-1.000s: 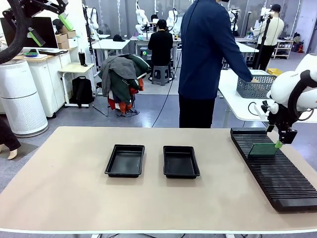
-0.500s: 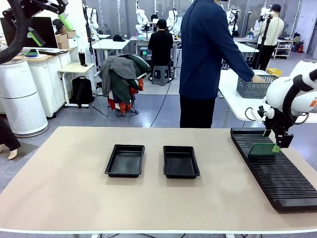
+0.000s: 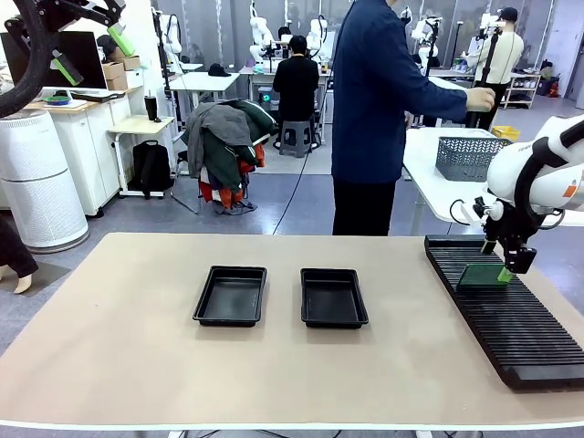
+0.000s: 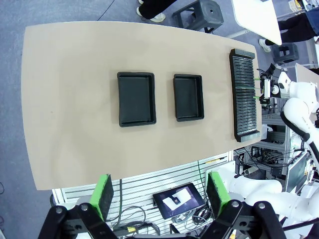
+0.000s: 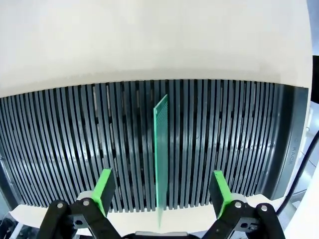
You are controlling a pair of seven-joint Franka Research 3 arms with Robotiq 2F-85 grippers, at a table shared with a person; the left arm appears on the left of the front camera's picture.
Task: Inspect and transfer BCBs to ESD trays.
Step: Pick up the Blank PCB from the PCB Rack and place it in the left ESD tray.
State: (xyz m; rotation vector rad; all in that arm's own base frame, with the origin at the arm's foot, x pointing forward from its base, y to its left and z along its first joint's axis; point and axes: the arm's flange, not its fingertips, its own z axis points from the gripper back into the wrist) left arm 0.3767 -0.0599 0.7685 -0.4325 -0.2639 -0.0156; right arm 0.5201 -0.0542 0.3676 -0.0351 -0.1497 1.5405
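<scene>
BCB (image 5: 160, 149) on edge in a rack (image 5: 75, 149) slot, centred between right claw (image 5: 162, 191) fingers, spread wide, gripping nothing. Well apart from that claw, past the rack: both ESD trays (image 3: 230, 271) bare on tabletop (image 3: 119, 365). Left claw (image 4: 158, 191) high overhead, likewise apart. Apparently nothing transferred yet; left to do: grasp, inspect, carry across.

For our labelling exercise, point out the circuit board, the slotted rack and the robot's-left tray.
circuit board (image 5: 160, 149), right wrist view, middle of its upright edge.
slotted rack (image 3: 511, 333), front view, bare ribs.
left tray (image 3: 231, 297), front view, bare floor.
</scene>
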